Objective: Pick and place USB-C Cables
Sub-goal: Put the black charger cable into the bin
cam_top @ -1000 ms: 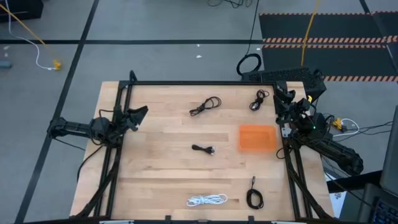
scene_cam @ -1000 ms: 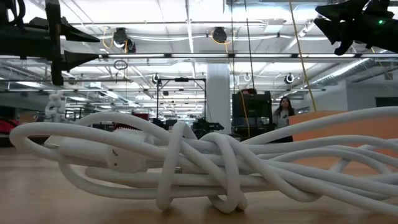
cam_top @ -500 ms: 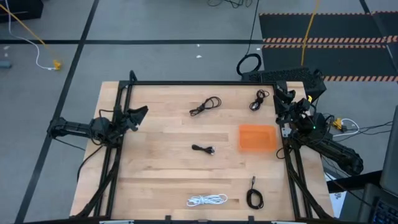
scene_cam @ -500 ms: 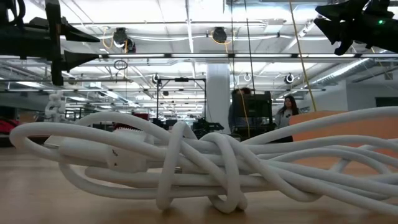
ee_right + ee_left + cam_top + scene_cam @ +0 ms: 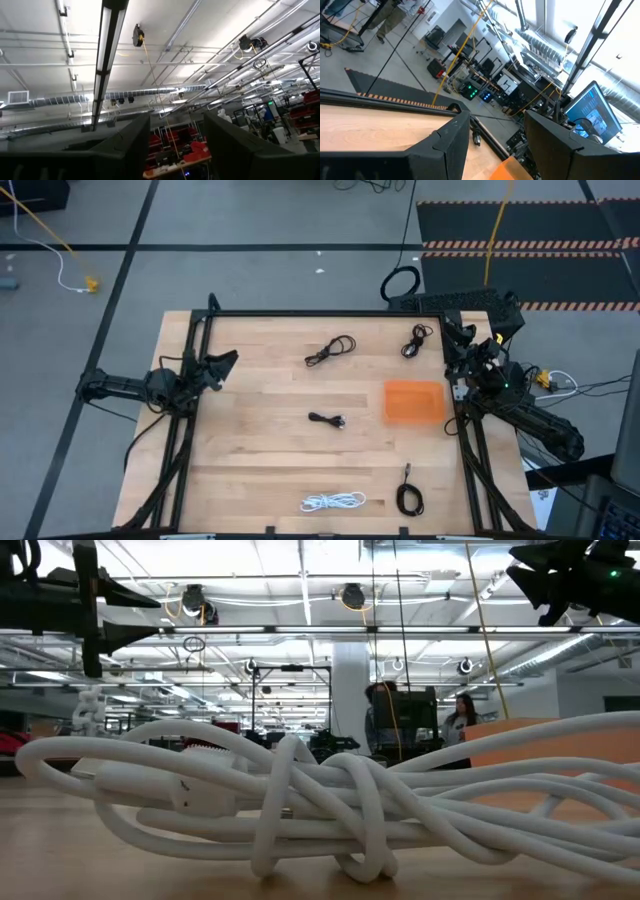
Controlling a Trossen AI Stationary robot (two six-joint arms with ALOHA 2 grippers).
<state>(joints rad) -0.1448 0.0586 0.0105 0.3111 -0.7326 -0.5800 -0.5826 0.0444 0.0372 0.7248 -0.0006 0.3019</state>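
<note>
a person [image 5: 378, 725] has appeared in the low view.

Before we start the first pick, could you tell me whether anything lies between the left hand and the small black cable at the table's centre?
Nothing visible does. The left hand hovers open at the table's left edge, and only bare wood separates it from the black cable at the centre. The orange tray lies beyond that cable, towards the right.

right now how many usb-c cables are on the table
5: four black cables, one far-centre, one at the far right, one mid-table, one near-right, plus a white cable at the near edge. None looks hidden.
</note>
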